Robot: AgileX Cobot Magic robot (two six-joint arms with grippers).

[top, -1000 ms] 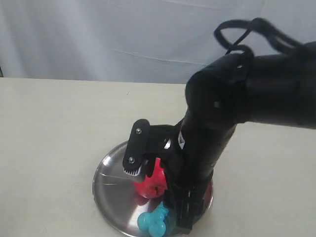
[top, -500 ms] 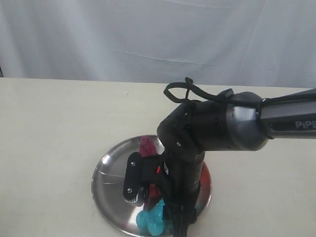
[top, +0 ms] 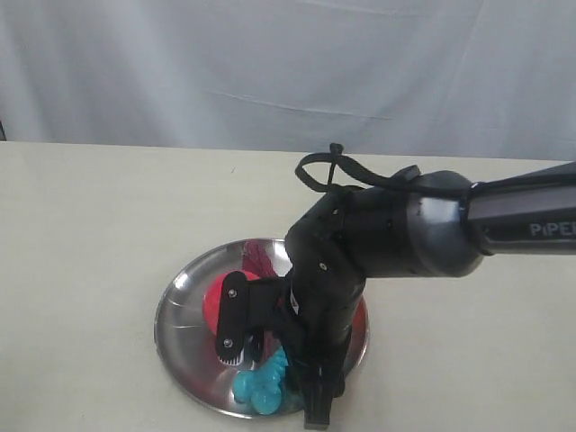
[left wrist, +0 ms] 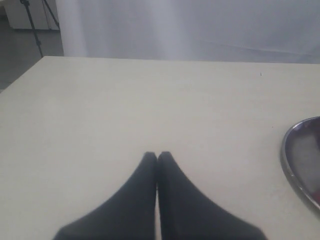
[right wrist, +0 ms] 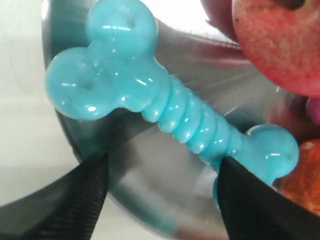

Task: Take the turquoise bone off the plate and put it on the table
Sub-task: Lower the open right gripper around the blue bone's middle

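Hangs the right tool (right wrist: 162, 175) wide open over the turquoise bone (right wrist: 185, 112), one finger above its end, probably for a pinch. Finds that bone lying flat at 6 o'clock on the plate (top: 180, 315), close by the rim, red apple (top: 214, 301) toward 10. Parks the left tool (left wrist: 157, 157) pressed shut above the tabletop (top: 81, 234), out of the way. Counts one bone, one plate, one apple, two tools

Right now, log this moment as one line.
phase: pre-grasp | right gripper: open, one finger over end of turquoise bone | bone location: on plate | left gripper: shut, above table
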